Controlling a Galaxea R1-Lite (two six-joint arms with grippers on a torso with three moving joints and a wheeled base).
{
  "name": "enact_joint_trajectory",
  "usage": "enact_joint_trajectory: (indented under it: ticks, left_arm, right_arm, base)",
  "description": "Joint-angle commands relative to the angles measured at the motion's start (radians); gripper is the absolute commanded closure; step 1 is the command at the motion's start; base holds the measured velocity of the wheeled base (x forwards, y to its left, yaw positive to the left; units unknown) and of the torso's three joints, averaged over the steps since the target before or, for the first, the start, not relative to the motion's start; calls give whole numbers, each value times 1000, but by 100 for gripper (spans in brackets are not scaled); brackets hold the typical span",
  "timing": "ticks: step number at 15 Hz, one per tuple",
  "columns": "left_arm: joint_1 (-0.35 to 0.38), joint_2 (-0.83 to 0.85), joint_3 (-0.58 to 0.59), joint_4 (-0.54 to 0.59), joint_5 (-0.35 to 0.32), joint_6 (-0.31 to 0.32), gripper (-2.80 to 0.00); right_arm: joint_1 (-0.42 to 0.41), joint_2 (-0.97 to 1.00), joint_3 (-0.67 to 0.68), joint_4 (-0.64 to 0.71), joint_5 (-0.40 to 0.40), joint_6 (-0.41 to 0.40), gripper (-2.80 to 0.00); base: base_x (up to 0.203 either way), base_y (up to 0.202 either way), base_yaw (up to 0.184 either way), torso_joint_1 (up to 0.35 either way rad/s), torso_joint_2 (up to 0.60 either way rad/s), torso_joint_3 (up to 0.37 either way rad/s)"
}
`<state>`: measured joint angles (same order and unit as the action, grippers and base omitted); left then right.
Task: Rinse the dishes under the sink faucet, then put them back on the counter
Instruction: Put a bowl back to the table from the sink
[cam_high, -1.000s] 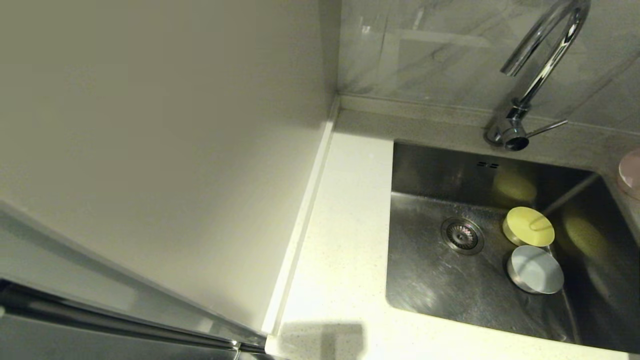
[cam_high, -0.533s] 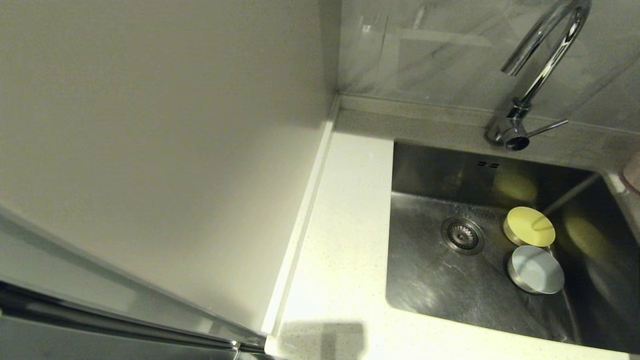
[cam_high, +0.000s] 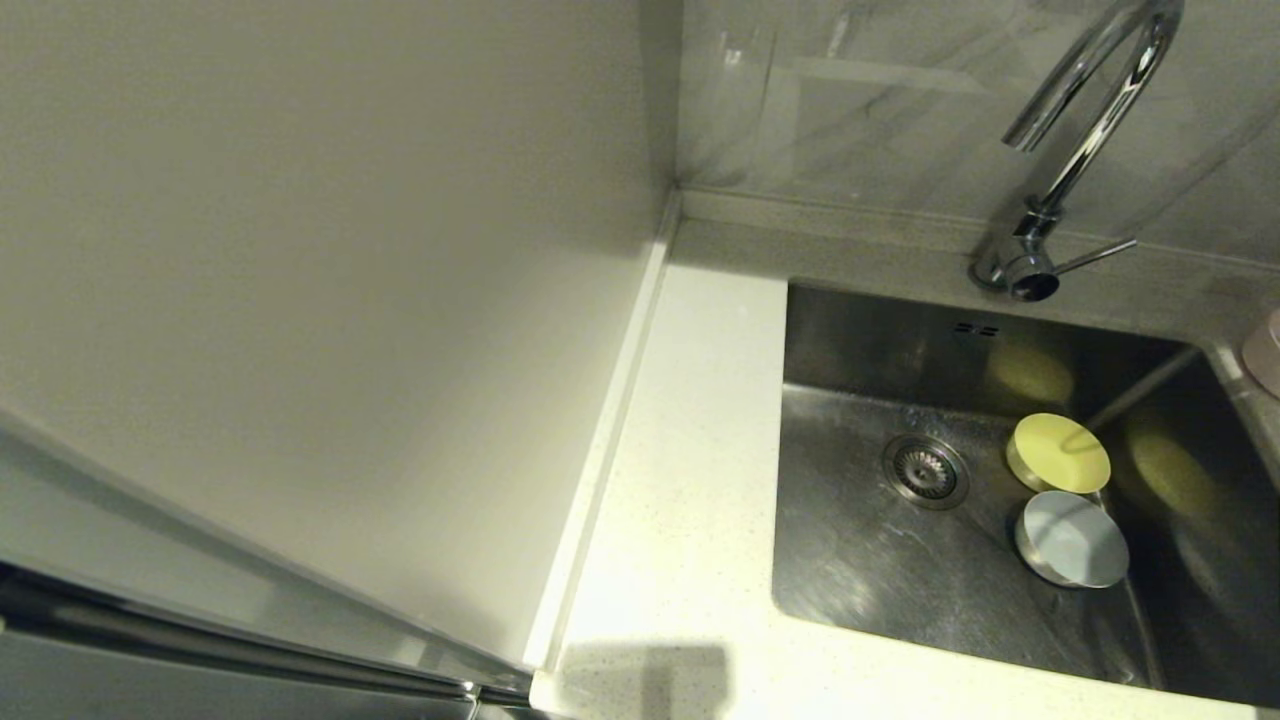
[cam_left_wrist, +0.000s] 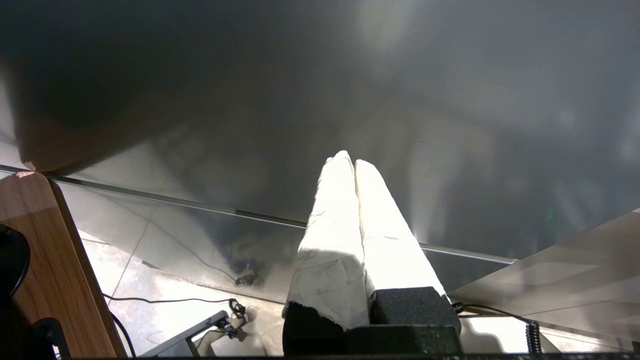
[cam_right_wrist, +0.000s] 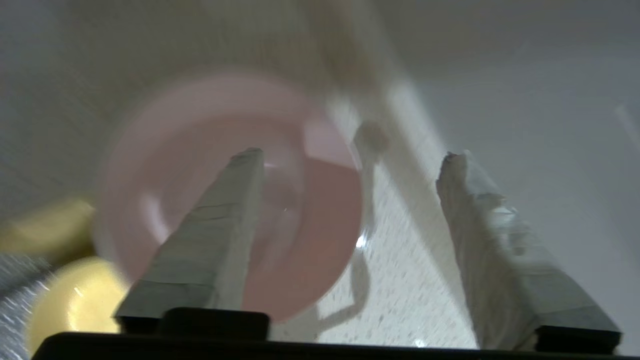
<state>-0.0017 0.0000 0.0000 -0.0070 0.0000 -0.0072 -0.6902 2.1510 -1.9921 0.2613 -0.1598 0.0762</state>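
In the head view the yellow bowl (cam_high: 1058, 453) and the grey-blue bowl (cam_high: 1072, 539) sit side by side in the steel sink (cam_high: 870, 570), right of the drain strainer (cam_high: 925, 470). Only a sliver of the pale pink bowl (cam_high: 1265, 352) shows at the right edge, on the counter beside the sink. The right wrist view shows the pink bowl (cam_right_wrist: 300, 225) over the speckled counter (cam_right_wrist: 400, 290), blurred. My right gripper (cam_right_wrist: 353, 155) is open, one finger (cam_right_wrist: 210, 235) across the bowl's mouth, the other clear of it. The left gripper (cam_left_wrist: 350, 160) is shut and parked low, away from the sink.
The chrome faucet (cam_high: 1085, 120) arches over the sink's back edge, its side lever (cam_high: 1095, 255) pointing right. A white counter strip (cam_high: 690, 450) runs left of the sink, against a plain off-white panel (cam_high: 300, 300). The left wrist faces a dark steel panel (cam_left_wrist: 320, 90).
The pink bowl has slid further toward the right edge of the head view, so less of it shows. The yellow and grey-blue bowls have not moved.
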Motion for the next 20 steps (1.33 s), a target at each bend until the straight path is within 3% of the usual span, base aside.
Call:
enact_joint_trajectory:
  ticks: [1,5,8,11,15,17,20]
  left_arm:
    - [0,0,3,-1,0,0,0]
    - [0,0,3,-1,0,0,0]
    - [0,0,3,-1,0,0,0]
    - [0,0,3,-1,0,0,0]
    - [0,0,3,-1,0,0,0]
    - [0,0,3,-1,0,0,0]
    - [0,0,3,-1,0,0,0]
  right_arm:
    - [9,-78,1,-5,11,3,-280]
    - [117,-250,25,118,182,-8,-280]
    - [235,-349,131,242,271,-108,-280]
    - [280,-395,306,262,281,-222,-280]
    - [284,-438,472,262,279,-318,-280]
    - [285,-449,550,249,282,-404,-280]
    - [302,-400,631,35,290,-518,-280]
  base:
    - [0,0,0,0,0,0]
    - [0,0,0,0,0,0]
    - [0,0,0,0,0,0]
    - [0,0,0,0,0,0]
    - [0,0,0,0,0,0]
    - [0,0,0,0,0,0]
    - [0,0,0,0,0,0]
